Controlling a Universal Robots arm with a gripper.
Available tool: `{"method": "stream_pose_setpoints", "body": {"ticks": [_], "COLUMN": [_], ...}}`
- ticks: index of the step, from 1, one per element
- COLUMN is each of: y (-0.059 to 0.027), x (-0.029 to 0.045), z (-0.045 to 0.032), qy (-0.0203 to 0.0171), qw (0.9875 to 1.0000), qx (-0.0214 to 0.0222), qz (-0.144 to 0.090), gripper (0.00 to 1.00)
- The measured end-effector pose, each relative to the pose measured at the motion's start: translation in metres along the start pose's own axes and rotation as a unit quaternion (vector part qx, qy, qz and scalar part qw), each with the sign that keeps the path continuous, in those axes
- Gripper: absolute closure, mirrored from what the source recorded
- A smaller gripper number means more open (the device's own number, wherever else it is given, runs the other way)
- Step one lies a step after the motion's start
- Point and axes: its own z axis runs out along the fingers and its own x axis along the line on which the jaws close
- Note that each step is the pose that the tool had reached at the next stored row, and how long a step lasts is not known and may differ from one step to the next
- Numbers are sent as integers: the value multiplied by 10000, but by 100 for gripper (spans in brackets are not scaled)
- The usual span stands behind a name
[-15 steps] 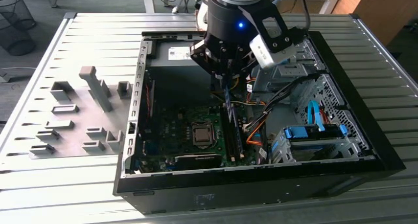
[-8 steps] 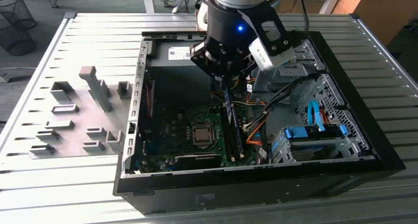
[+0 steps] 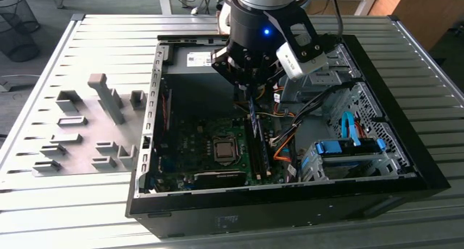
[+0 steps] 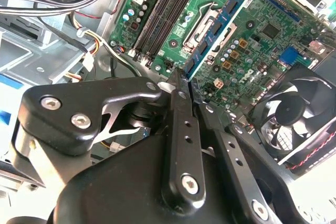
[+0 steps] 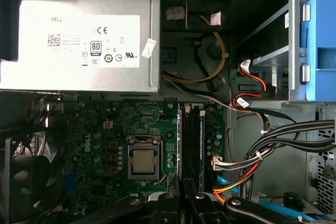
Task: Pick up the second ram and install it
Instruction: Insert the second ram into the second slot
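End effector clamped narrow on blue memory stick, edge-on above motherboard slots. Stick light, stiff, thin, fragile; grip long edges, avoid chips.

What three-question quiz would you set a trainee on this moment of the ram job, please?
1. True or false: the gripper is shut on the second ram.
2. Multiple choice: in the exterior view, where does the gripper hang? A) over the inside of the open computer case; B) wholly outside the case; C) resting on the case's rim.
3. Short answer: in the second wrist view, is the second ram seated in the memory slots?

Key: 1 true. 2 A. 3 No: it is held in the fingertips, apart from the slots, reaching out over the motherboard.
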Motion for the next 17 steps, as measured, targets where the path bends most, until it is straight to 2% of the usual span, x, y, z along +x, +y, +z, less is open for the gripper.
{"method": "stream_pose_setpoints", "body": {"ticks": [4,8,14,17], "y": [-2,-6,-22,-24], "x": [0,-2,-22,-70], "z": [4,31,130,184], "qy": [2,27,33,37], "qw": [10000,10000,10000,10000], "qx": [-1,-1,-11,-12], "qz": [-6,-74,-49,-47], "gripper": [86,86,86,86]}}
